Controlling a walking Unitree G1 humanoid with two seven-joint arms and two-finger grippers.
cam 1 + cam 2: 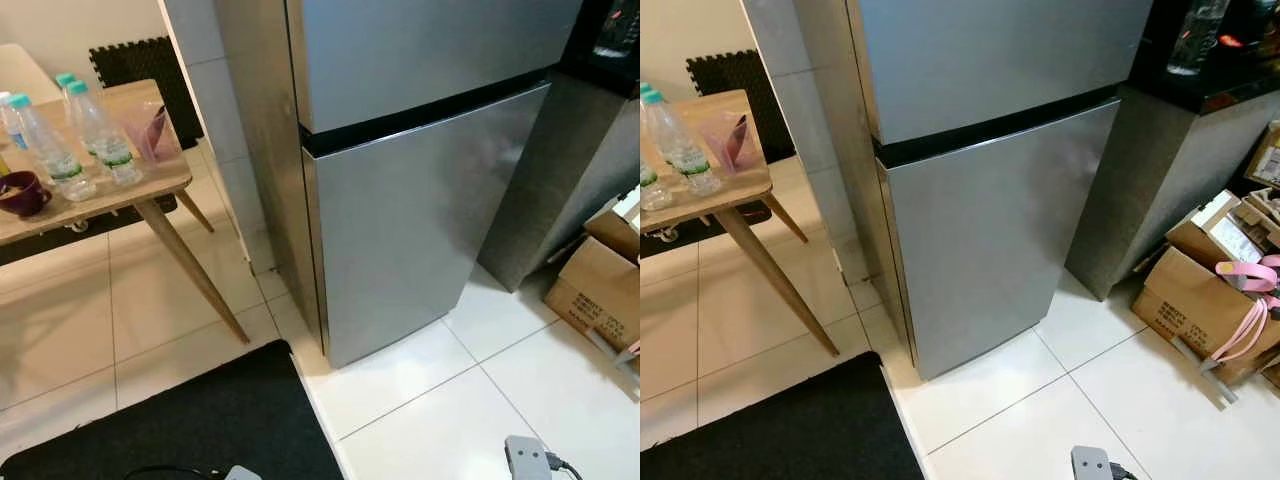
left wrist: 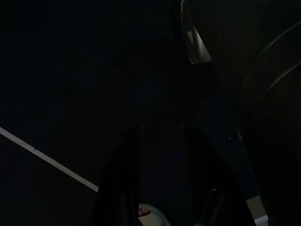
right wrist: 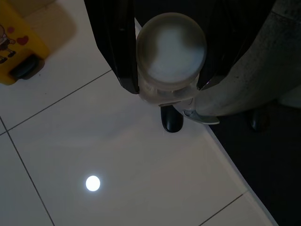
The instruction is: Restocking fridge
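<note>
Right wrist view has the right gripper [image 3: 167, 84] clenched on a bottle [image 3: 170, 52], probably smooth, slippery and sloshing-heavy, best held mid-body, near the closed fridge [image 1: 420, 220]; left gripper's jaws: cannot tell.

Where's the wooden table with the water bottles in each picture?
Left eye view: wooden table at upper left, left of the fridge.
Right eye view: at the left edge, partly cut off.
Left wrist view: too dark to tell.
Right wrist view: aimed at the floor tiles; the right hand grips a clear bottle.
Shared landmark: the silver fridge, beside the table in both eye views.
</note>
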